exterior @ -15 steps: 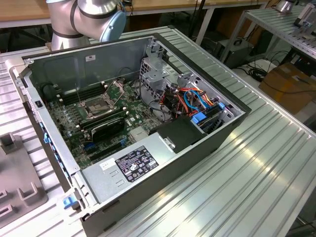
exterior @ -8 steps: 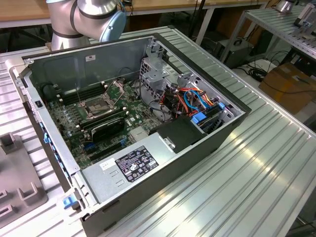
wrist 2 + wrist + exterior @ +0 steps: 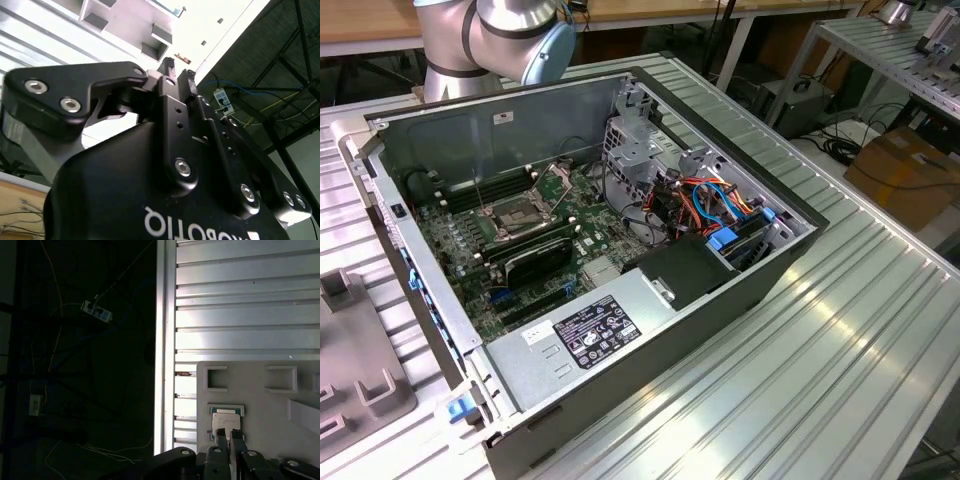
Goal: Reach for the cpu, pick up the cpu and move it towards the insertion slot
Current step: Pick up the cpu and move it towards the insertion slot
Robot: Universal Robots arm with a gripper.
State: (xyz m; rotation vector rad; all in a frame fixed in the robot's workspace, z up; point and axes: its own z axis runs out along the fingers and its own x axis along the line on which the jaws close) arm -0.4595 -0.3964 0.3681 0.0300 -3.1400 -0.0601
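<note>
Beige-silver cpu (image 3: 225, 421) is sitting in its grey holder (image 3: 255, 390), and we're judging it light, stiff, fragile, so we're favouring an opposite-edges pinch; hand (image 3: 229, 437) is hovering near it, fingers (image 3: 221, 447) slightly apart, empty.

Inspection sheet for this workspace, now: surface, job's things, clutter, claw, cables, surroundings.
Surface: ribbed aluminium table bearing an open computer case.
Job's things: cpu lies in a nest of a pale tray; insertion slot sits on the board inside the case.
Clutter: grey fixture at the exterior view's left.
Claw: claw at the cpu's edge in the first wrist view; contact unclear.
Cables: orange and blue leads inside the case; loose wires and a power strip on the dark floor.
Surroundings: robot arm beyond the case; wooden bench; cardboard box.
</note>
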